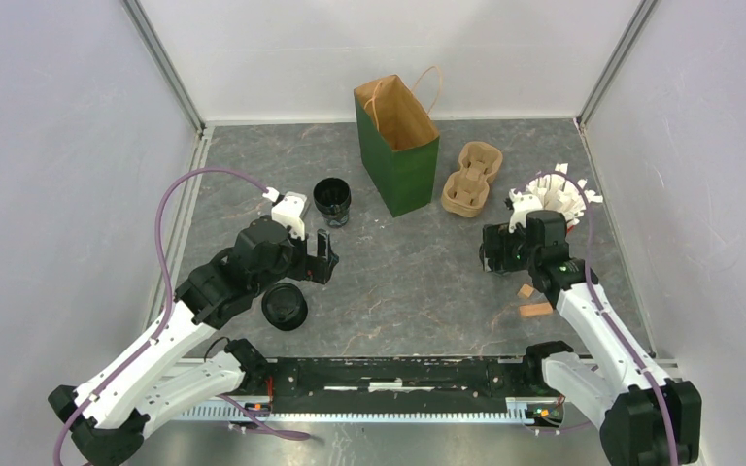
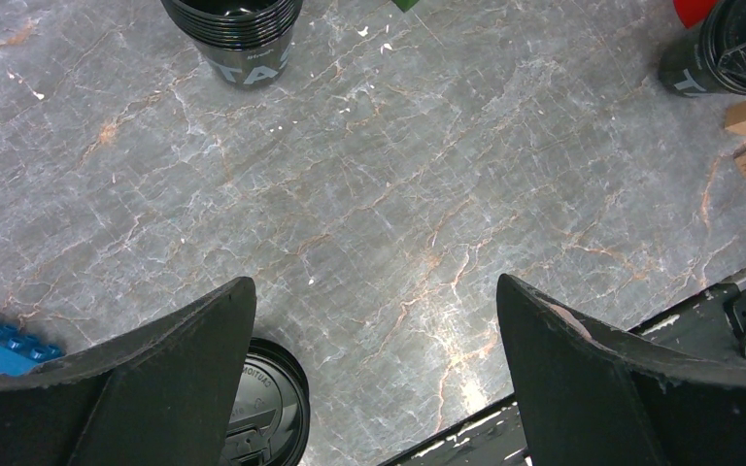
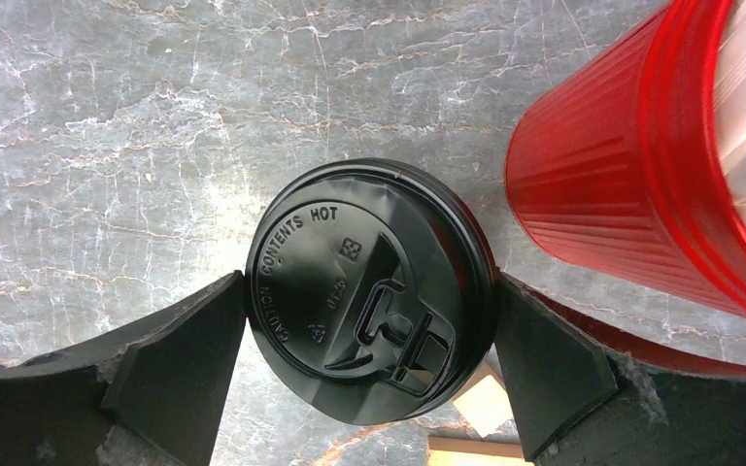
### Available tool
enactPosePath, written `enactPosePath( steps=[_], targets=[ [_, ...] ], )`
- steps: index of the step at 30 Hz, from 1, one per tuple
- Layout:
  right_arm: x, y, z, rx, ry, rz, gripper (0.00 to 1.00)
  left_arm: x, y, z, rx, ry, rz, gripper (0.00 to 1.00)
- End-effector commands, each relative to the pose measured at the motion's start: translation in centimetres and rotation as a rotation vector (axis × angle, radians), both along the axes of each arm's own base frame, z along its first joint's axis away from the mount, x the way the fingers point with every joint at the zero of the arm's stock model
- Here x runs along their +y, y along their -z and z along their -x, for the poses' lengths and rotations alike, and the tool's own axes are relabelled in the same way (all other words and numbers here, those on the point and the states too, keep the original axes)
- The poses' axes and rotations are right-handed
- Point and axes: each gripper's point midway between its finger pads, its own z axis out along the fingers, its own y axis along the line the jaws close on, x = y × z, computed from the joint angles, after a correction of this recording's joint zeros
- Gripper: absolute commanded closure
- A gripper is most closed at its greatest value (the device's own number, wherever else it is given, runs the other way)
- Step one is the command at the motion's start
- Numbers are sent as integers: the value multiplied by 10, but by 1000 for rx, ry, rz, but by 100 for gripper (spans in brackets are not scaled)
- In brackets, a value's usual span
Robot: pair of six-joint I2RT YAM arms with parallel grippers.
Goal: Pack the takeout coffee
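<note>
Right wrist view: lidded coffee cup [image 3: 350, 262], upright on table [image 3: 107, 116], centred inside right gripper [image 3: 371, 291]; jaws spread wide, contact with lid rim uncertain. Red cup [image 3: 631, 184] just beside. Left gripper [image 2: 374, 291]: spread, empty, well apart from this cup.

Green paper bag [image 1: 404, 171] beside tan carrier [image 1: 472, 179], red cup [image 3: 622, 175] nearby.

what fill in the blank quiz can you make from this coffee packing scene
The right gripper brackets a lid reading CONTENTS ___.
The cup holding white packets is ___.
The pulp cup carrier stands beside the ___ paper bag.
The stack of black cups ahead of the left gripper has no ___.
Missing: hot; red; green; lid
</note>
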Motion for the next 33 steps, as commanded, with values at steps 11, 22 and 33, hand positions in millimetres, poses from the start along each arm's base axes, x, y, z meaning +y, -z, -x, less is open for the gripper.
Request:
enactPosePath(
  steps=[11,22,33],
  targets=[
    [34,-27,-7,-20,-87,-173,4,5,-4,-2,-32,-1,-19,0],
    [39,6,9,69,-92,-205,2,3,-4,-3,-28,6,-20,0],
    [25,-21,-4,25,-50,-133,2,4,-6,-1,-35,9,-9,0]
  ],
)
